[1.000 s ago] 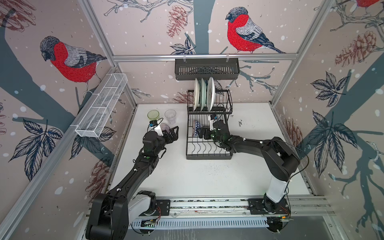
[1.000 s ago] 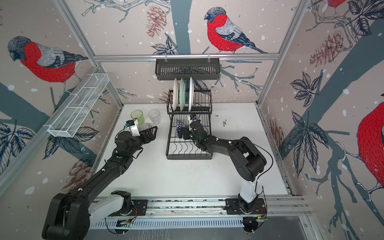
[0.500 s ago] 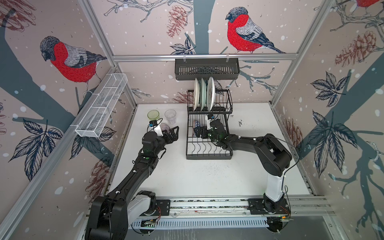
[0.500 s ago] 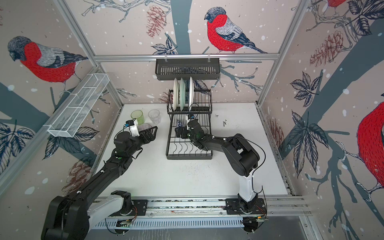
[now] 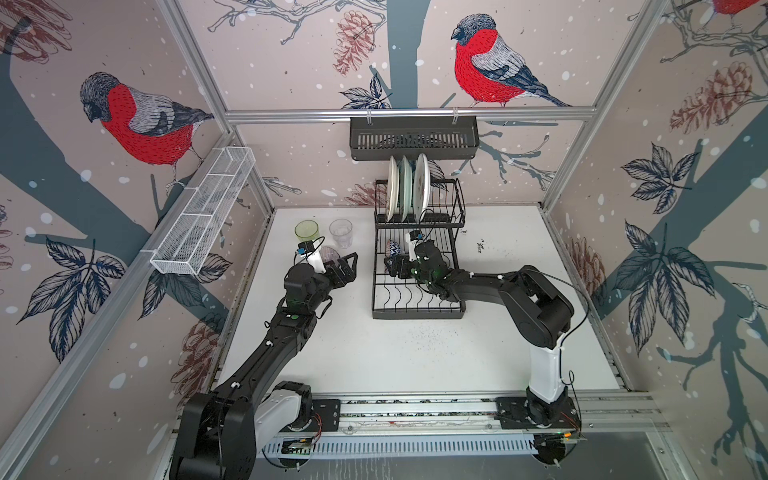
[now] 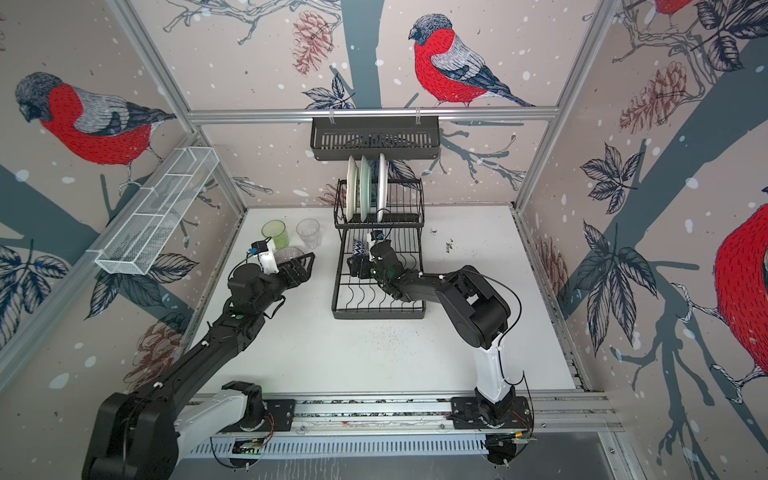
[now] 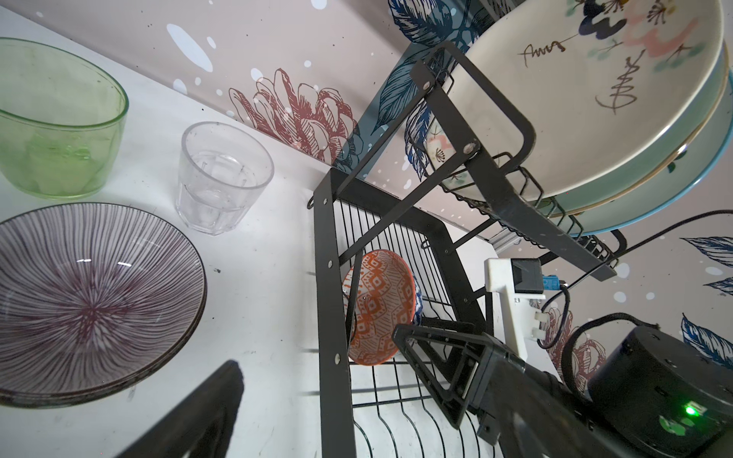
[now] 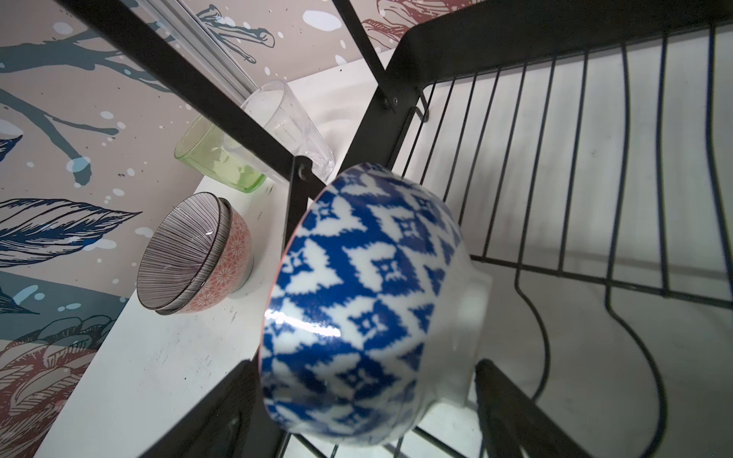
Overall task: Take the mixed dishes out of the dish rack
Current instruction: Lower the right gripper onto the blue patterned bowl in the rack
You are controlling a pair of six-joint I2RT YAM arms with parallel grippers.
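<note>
R claw (image 5: pixel 395 266) sits low in the dish rack (image 5: pixel 417 313), lower tier, at its left edge. Blue-white bowl (image 8: pixel 357 297) is right btwn its fingers: one finger (image 8: pixel 234 412) by the rim, the other by the foot. Both look v. close to the bowl, but can't tell if they pinch it or just straddle it. Bowl stands on edge on the wires, axis approx level and running across the claw's gap. Its orange inside faces out of the rack twd the L claw (image 5: pixel 351 269); the foot faces into the rack. Three plates (image 5: pixel 405 187) stand on edge in the upper tier, beyond and above the R claw. L claw is spread wide w/ nothing in it, over the table (image 5: pixel 374 365). Just under it: striped bowl (image 7: pixel 91 285) nested in a pink bowl (image 8: pixel 234 253), mouths up. Beyond it stand a green tumbler (image 5: pixel 306 230) and a clear tumbler (image 5: pixel 340 232), upright, side by side.
</note>
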